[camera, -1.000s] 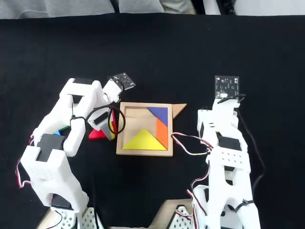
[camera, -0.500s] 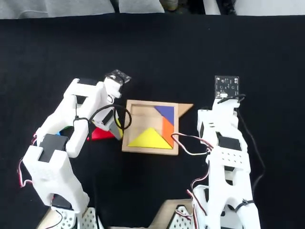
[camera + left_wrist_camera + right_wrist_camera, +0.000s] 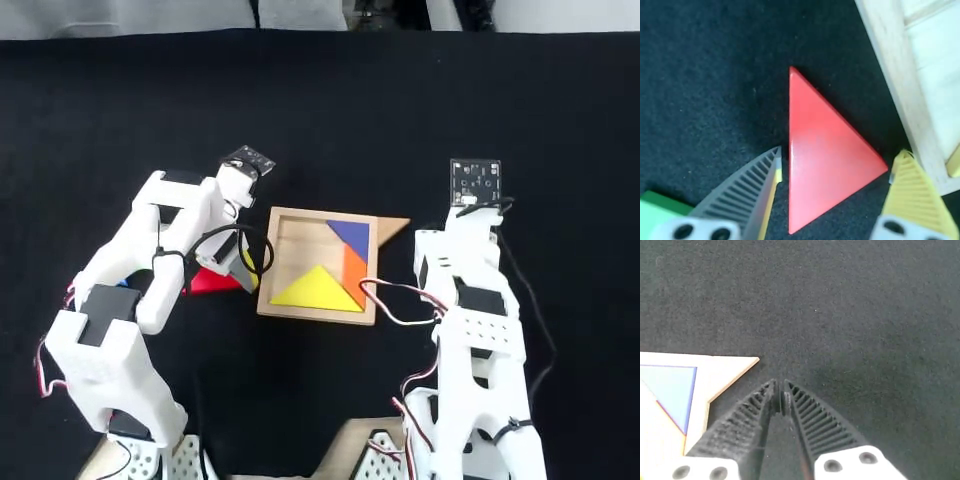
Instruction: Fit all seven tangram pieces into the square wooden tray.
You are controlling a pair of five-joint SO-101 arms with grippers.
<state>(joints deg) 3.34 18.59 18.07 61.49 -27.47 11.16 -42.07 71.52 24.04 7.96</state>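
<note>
Red triangle (image 3: 822, 155) lies mid-frame beside the tray (image 3: 900, 90); left tool (image 3: 840, 152) spreads wide astride it, seemingly to grip; right tool (image 3: 779, 387) closed, empty.

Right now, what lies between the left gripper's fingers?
The red triangle lies flat on the black cloth inside the open left gripper, beside the wooden tray; the left wrist view shows it.

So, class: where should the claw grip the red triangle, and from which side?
Probably from straight above: the red triangle lies flat on the cloth, so only its thin edges offer purchase. Pinch its long straight edge against the opposite corner, as the open left claw straddles it, minding the tray wall close by.
</note>
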